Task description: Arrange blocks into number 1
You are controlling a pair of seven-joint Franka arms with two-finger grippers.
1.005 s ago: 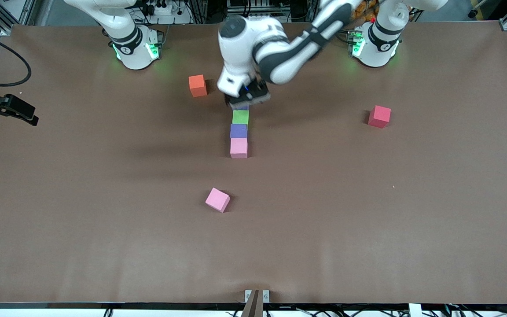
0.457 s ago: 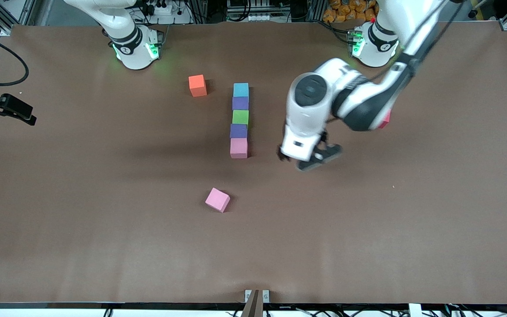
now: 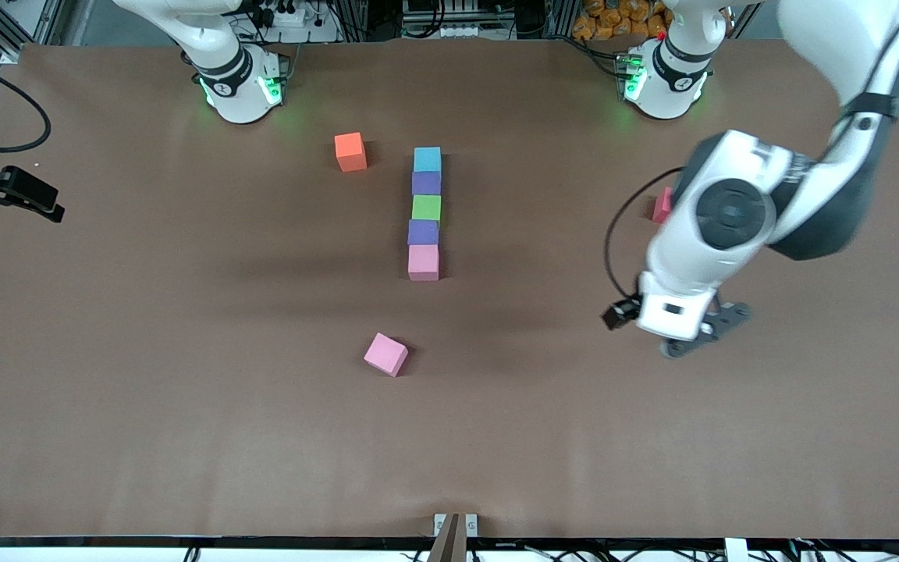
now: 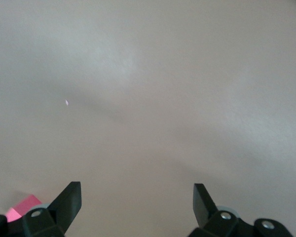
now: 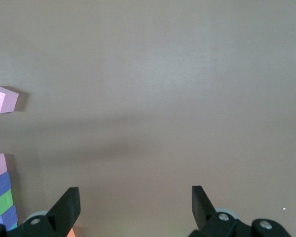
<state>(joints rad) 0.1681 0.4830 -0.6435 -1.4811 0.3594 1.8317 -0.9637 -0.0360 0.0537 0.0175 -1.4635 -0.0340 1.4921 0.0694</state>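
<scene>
Jaws: left gripper point(image 3: 695, 341) wide, empty; right gripper point(image 5: 134, 207) wide, empty, waiting.
Change: left arm has swung off the blocks point(image 3: 425, 212) toward its table end.
Blocks: straight column mid-table, apparently finished.

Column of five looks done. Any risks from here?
1. A loose pink cube lies nearer the camera than the column; a pass at it might nudge the column's pink block.
2. The left gripper, fingers open, hangs high beside the red cube, which the arm partly hides; a low sweep may knock it.
3. The orange cube sits beside the cyan block, muddling the 1.
</scene>
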